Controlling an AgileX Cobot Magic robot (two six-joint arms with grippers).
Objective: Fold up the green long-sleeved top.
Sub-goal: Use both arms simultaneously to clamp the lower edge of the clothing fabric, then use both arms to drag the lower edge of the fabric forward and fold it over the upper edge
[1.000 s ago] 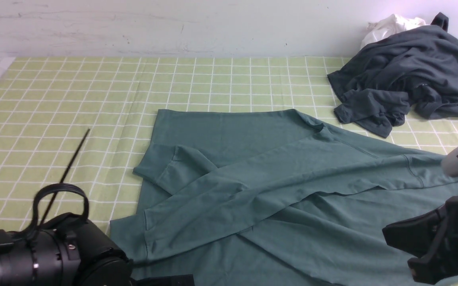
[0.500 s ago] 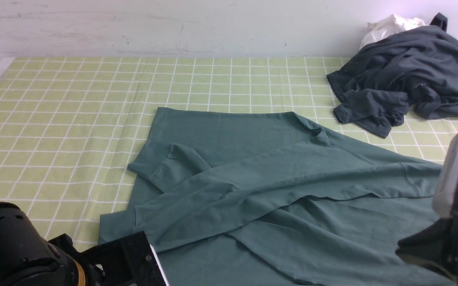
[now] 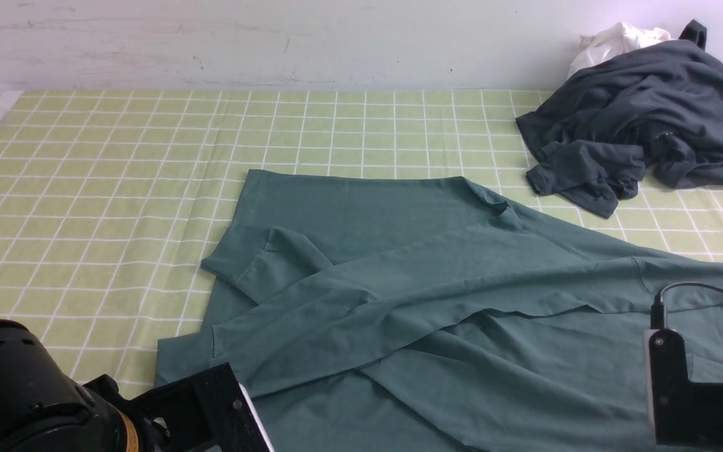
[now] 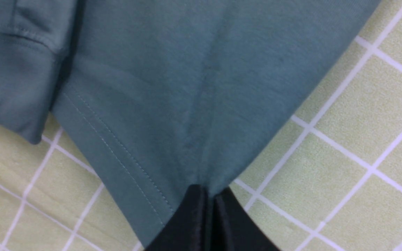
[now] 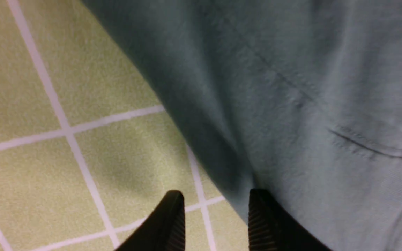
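Checked tablecloth [image 3: 85,157] — left gripper [image 4: 210,192] pinches the green long-sleeved top [image 3: 399,263], right gripper [image 5: 216,198] parted.

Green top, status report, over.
Left gripper shut on hem corner of green top. Right gripper open at its edge, holding nothing. Sleeves folded across body. Dark grey garment lies apart, far right.

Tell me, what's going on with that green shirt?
A two-armed robot is folding the green long-sleeved top, which lies on the checked cloth with its sleeves laid across its body. The left arm has its jaws shut on a hem corner. The right arm has its jaws open at the top's edge, gripping nothing. A dark grey garment sits heaped at the far right.
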